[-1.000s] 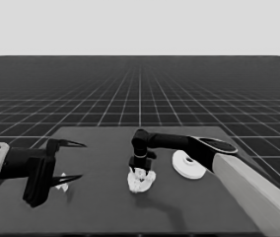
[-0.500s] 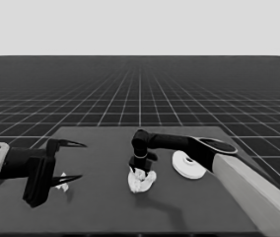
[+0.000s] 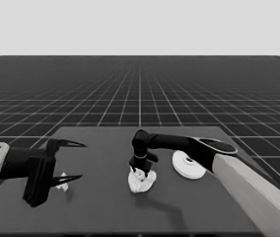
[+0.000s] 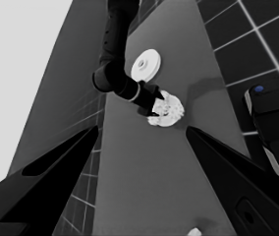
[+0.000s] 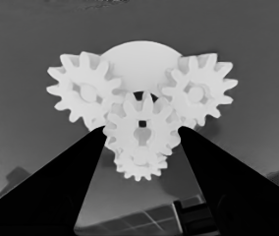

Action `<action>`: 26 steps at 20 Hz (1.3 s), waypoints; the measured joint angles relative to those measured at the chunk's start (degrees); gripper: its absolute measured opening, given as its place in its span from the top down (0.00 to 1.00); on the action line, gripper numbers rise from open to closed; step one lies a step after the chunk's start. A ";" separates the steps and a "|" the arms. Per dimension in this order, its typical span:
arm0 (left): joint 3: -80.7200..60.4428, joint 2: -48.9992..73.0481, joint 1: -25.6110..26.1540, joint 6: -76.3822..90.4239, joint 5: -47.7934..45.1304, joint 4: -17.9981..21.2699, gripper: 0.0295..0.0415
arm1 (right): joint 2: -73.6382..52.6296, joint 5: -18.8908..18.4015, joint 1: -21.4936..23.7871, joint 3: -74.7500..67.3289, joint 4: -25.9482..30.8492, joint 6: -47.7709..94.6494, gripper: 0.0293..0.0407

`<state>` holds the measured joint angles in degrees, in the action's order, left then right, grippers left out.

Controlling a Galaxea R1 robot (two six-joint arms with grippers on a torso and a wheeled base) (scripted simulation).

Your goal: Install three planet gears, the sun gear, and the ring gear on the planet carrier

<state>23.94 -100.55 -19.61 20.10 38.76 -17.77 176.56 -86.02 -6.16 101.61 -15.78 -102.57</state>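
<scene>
The smaller round part (image 3: 142, 183), the planet carrier (image 5: 139, 56), lies at the table's middle. Three planet gears sit on it: one to one side (image 5: 83, 91), one opposite (image 5: 198, 91), and one nearest the camera (image 5: 139, 167), half hidden. My right gripper (image 3: 141, 170) stands upright over it. Its fingers press both sides of the sun gear (image 5: 142, 125), which overlaps the planet gears above the carrier's hole. To the right, apart from it, lies the larger round part, the ring gear (image 3: 188, 164). My left gripper (image 3: 83, 160) waits open over the table's left end.
A thin white piece (image 3: 62, 186) lies on the table under the left gripper's lower finger, not held. The right arm's pale grey part (image 3: 248, 192) crosses the lower right corner. Dark machinery with blue lights (image 4: 272, 123) stands past the table's edge.
</scene>
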 joint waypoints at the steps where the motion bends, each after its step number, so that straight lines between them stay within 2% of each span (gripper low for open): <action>1: 0.00 0.00 0.00 0.00 0.00 0.00 0.25 | 0.00 0.00 0.00 0.00 0.00 -0.60 0.86; 26: 0.00 0.00 0.00 0.00 0.00 0.00 0.25 | 0.00 0.00 0.00 0.00 0.00 -15.60 0.86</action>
<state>23.94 -100.55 -19.61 20.10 38.76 -17.77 176.56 -86.02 -6.16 101.61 -15.78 -118.17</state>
